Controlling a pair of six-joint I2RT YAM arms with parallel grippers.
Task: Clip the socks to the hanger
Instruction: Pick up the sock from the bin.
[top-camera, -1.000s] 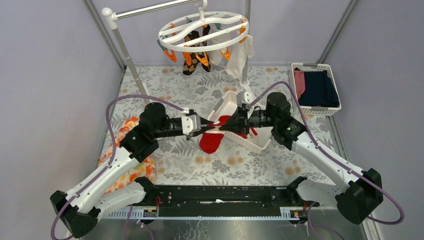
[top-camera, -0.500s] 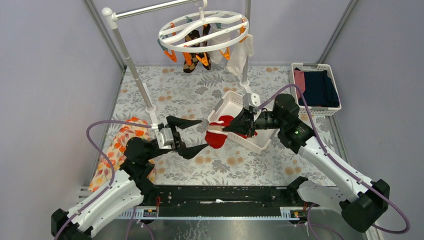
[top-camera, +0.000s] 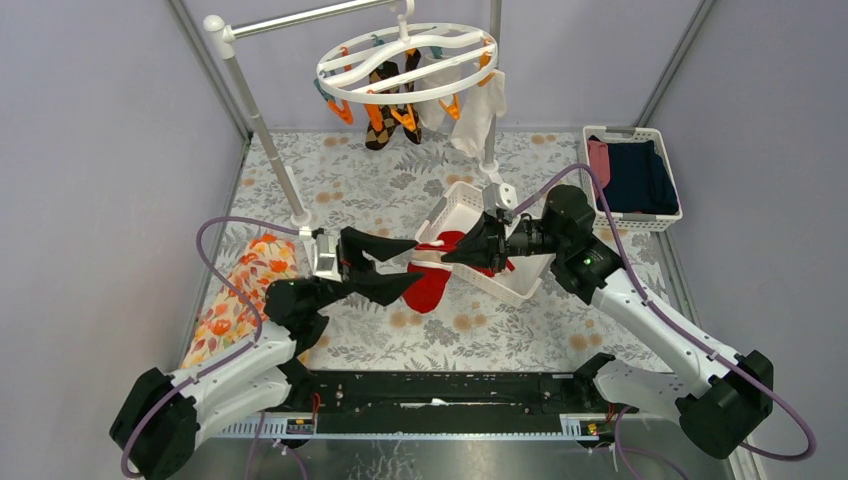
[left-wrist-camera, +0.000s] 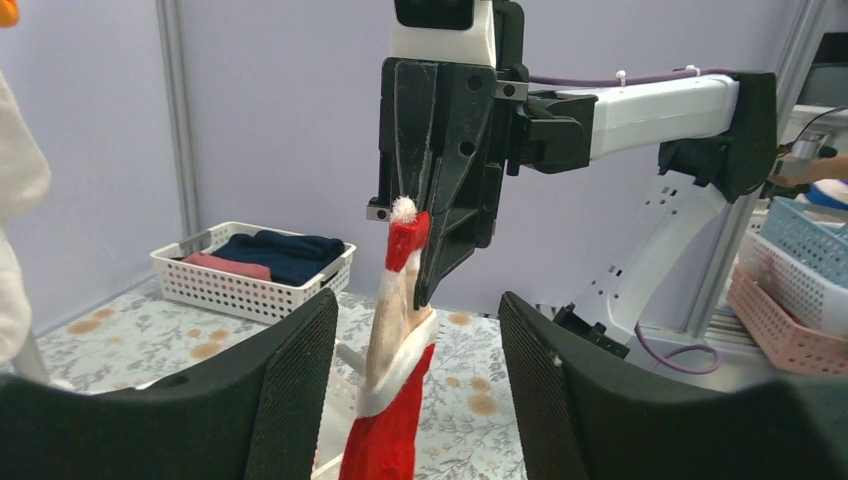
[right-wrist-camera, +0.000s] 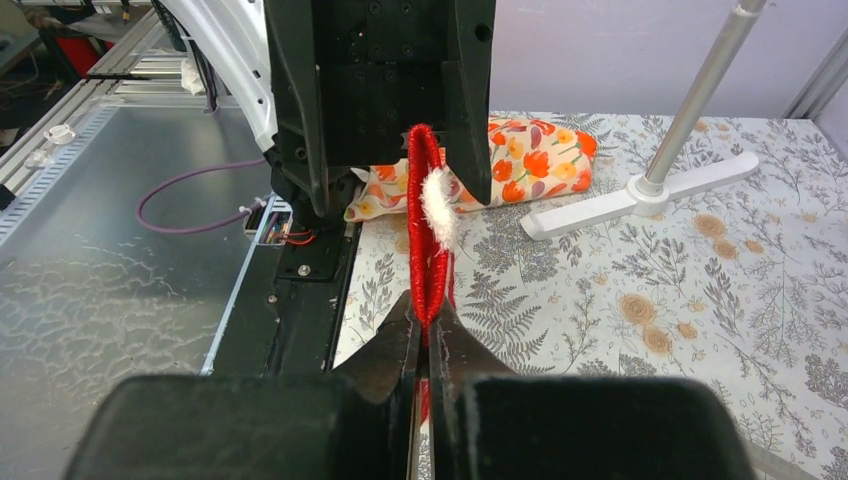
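Note:
My right gripper (top-camera: 452, 252) is shut on the top edge of a red sock (top-camera: 430, 287) with a white cuff, which hangs down from it above the table. My left gripper (top-camera: 413, 262) is open, and its fingers (left-wrist-camera: 290, 390) stand on either side of the hanging red sock (left-wrist-camera: 395, 420) without touching it. In the right wrist view the red sock (right-wrist-camera: 428, 220) is pinched in my right gripper (right-wrist-camera: 428, 325). The white round hanger (top-camera: 335, 62) hangs at the back with an argyle pair (top-camera: 385, 120) and a whitish sock (top-camera: 480, 115) clipped to it.
A white slatted basket (top-camera: 462, 205) lies tilted under the right gripper, with some red cloth in it. Another basket (top-camera: 665, 215) of navy and pink clothes stands at the right. An orange floral cloth (top-camera: 235, 295) lies at the left. The rack's pole (top-camera: 265, 130) stands at the back left.
The left gripper let go near the sock, pulled back open toward the near left, then came forward again with its jaws around the hanging sock. The right gripper kept its hold.

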